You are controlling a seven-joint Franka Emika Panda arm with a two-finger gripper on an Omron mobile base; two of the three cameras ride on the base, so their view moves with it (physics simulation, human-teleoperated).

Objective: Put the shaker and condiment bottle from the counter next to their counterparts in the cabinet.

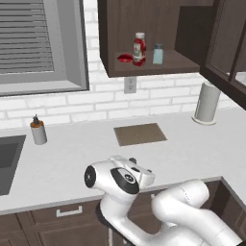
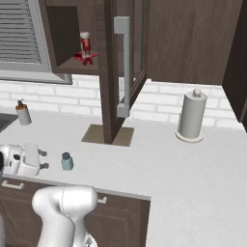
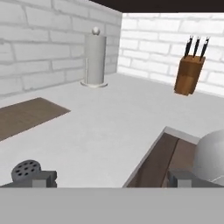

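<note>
The shaker stands upright on the counter near its front edge. My gripper hovers low just left of it, open and empty. In the hand view the shaker's perforated grey cap peeks up beside the left fingertip, off to the side of the gap of the gripper. The condiment bottle stands on the cabinet shelf, between the low red item and the pale blue counterpart shaker. The bottle also shows past the open cabinet door.
A brown mat lies mid-counter under the cabinet. A paper towel holder stands at the back right, a knife block beyond it. A pump dispenser sits beside the sink. The open cabinet door juts out above the mat.
</note>
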